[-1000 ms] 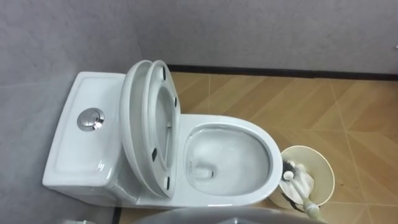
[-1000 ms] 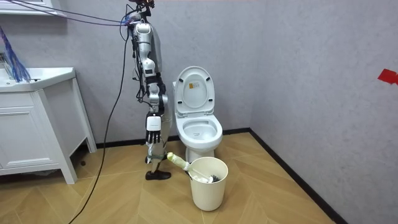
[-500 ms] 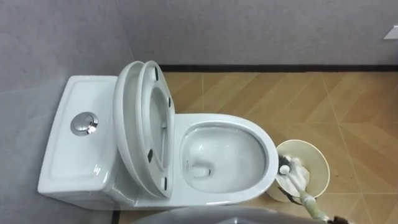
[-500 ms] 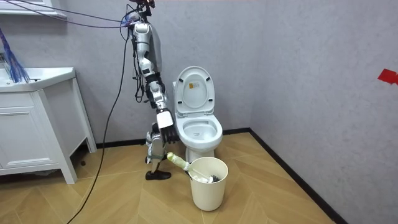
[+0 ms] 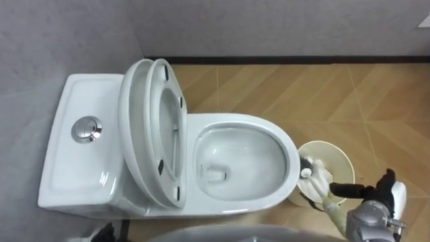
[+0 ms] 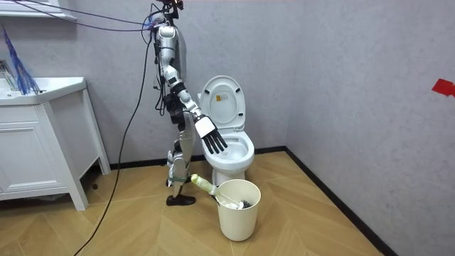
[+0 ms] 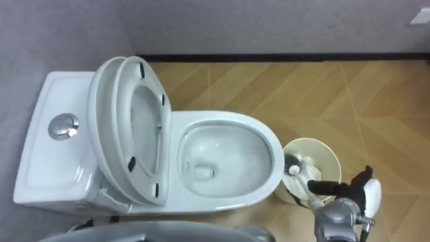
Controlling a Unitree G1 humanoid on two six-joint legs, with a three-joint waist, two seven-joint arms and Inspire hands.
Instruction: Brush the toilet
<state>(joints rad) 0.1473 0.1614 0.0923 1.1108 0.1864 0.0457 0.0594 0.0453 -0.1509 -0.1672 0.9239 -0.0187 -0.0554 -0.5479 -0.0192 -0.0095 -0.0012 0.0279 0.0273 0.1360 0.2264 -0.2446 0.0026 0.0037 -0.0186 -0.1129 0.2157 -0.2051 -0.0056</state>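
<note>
The wooden floor (image 5: 302,87) carries the white toilet (image 5: 191,134), set against the grey wall (image 5: 235,27). A cream bucket (image 5: 344,165) stands just beside its bowl, and a white cabinet (image 6: 35,156) stands well apart.

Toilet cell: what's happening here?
The robot stands beside the white ceramic toilet, whose lid and seat are up. Its right hand is held out open near the bowl's front, above the round cream bucket on the wooden floor. The pale-handled toilet brush sits in that bucket, not yet grasped, so no brushing has begun.
</note>
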